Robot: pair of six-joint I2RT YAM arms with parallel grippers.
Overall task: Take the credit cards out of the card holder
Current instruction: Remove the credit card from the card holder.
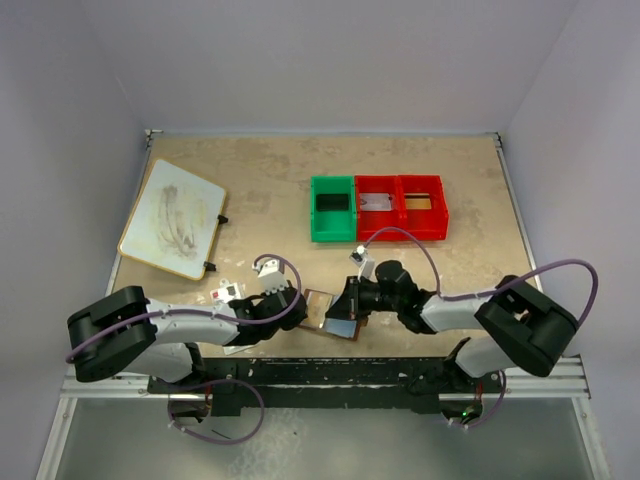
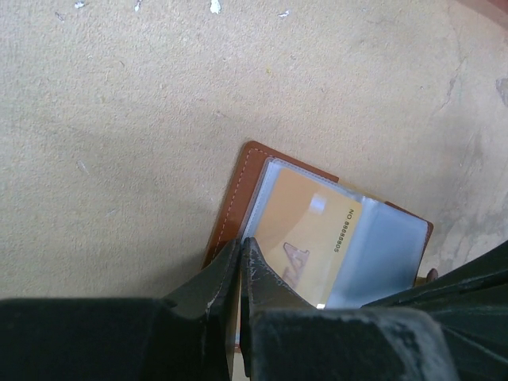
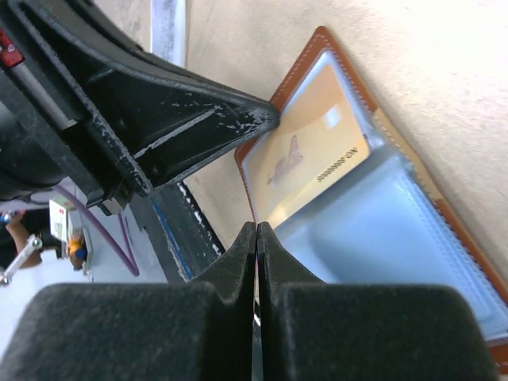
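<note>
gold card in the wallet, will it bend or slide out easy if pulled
The gold card looks flat and straight-edged, so it is probably stiff, not floppy. It sits under a glossy clear sleeve of the card holder, so it may slide out but could cling. Being thin, it is likely light.

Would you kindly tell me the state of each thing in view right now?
card holder: open, pockets facing up.
golden card: inside the card holder, not pulled out.
left gripper: shut, tips at the card holder's edge.
right gripper: shut, tips at the card holder's pockets.
</note>
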